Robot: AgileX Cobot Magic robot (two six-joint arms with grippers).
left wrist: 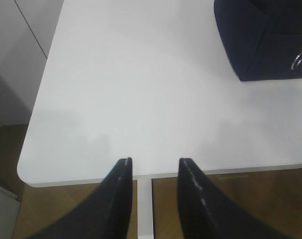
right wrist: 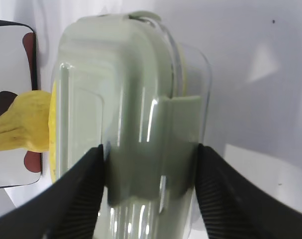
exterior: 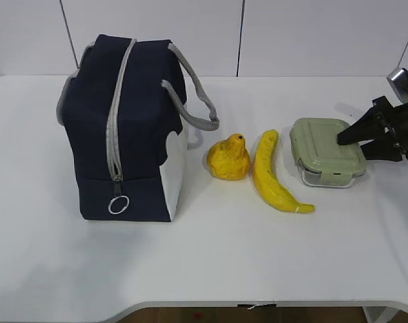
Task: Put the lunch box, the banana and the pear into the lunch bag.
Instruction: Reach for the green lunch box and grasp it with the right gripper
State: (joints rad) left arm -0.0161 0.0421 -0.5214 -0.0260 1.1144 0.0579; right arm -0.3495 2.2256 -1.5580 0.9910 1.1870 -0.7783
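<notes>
Nothing packed yet. The boxy navy-blue fabric lunch bag [exterior: 123,128] stands left of centre in the exterior view, grey zipper apparently closed, ring pull low on its front. The squat yellow-orange pear [exterior: 228,158], the long curved yellow banana [exterior: 273,172] and the clear lunch box with the sage-green snap lid [exterior: 327,151] lie in a row to its right on the white table [exterior: 204,256], all outside the bag. My right gripper [right wrist: 150,164] is wide apart, fingers bracketing the box's end at its lid clasp; firm grip or not, I cannot tell. My left gripper [left wrist: 154,172] hangs part open over the table's near edge, empty.
</notes>
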